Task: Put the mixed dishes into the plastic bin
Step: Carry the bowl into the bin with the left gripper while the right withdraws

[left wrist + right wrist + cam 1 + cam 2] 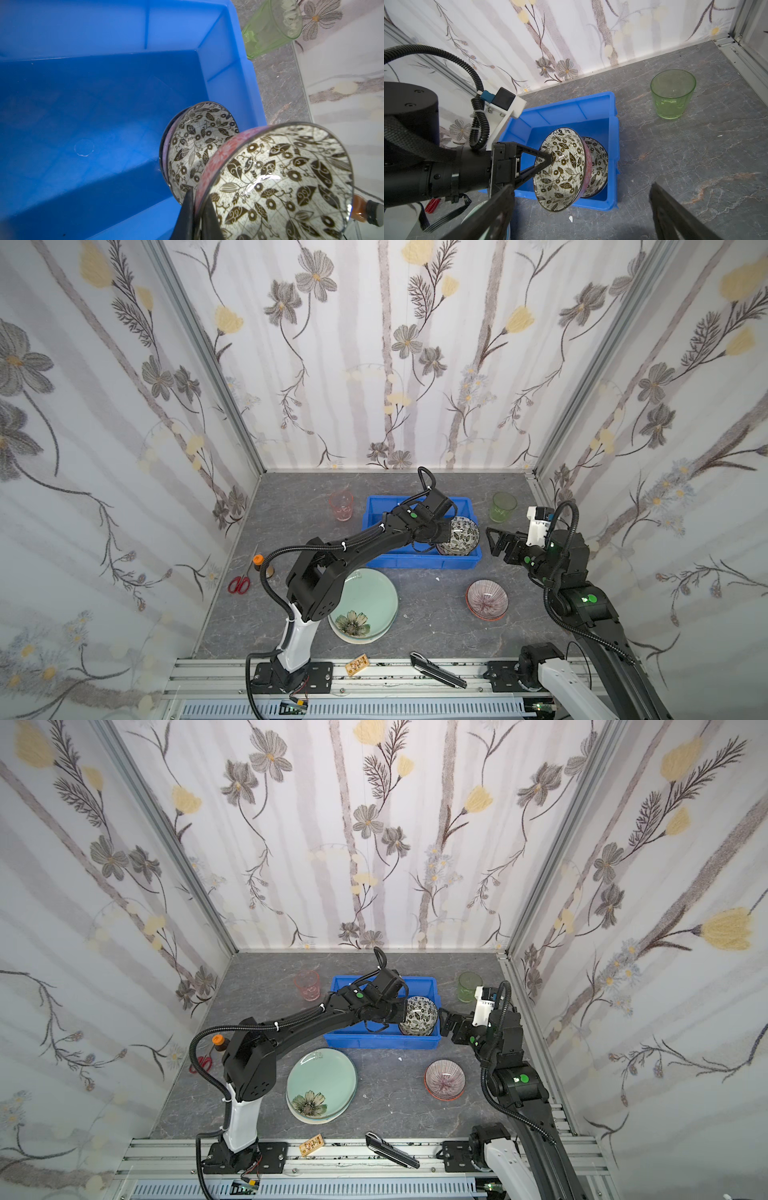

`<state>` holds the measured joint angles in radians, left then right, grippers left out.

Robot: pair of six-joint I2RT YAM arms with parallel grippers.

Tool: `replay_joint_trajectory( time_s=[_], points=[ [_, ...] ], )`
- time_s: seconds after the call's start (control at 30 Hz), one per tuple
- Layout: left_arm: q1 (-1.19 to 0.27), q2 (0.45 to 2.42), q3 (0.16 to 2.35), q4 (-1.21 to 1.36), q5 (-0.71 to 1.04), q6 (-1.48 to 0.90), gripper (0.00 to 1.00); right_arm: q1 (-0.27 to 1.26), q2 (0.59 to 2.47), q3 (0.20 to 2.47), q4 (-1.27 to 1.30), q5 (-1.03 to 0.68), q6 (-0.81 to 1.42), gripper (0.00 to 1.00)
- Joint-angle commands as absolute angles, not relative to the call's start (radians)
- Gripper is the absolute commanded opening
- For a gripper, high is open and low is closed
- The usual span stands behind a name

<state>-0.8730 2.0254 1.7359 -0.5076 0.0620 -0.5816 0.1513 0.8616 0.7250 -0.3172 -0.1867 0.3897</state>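
While left hand (pixel 549 160) pinches a bowl (pixel 564 176), right hand (pixel 495 542) gapes wide.

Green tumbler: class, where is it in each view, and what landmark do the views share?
In a top view: green tumbler upright, right of the blue bin.
In a top view: tumbler right of the bin.
Left wrist: tumbler just outside a bin corner.
Right wrist: tumbler upright, apart from the bin.
Shared landmark: the blue bin.

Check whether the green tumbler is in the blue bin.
No, the green tumbler stands upright on the grey table, outside and apart from the blue bin.
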Motion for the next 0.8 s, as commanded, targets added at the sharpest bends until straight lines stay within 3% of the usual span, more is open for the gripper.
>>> replay_joint_trajectory(
  time_s=[0.0,0.77],
  points=[
    [-0.864,2.036,1.753,-0.529,0.009,-0.565,0.00,0.140,0.874,0.725,-0.274,-0.234,0.383,1.00],
    [-0.853,2.194,1.894,-0.587,-0.002,-0.550,0.00,0.110,0.899,0.704,-0.301,-0.337,0.359,1.00]
  ],
)
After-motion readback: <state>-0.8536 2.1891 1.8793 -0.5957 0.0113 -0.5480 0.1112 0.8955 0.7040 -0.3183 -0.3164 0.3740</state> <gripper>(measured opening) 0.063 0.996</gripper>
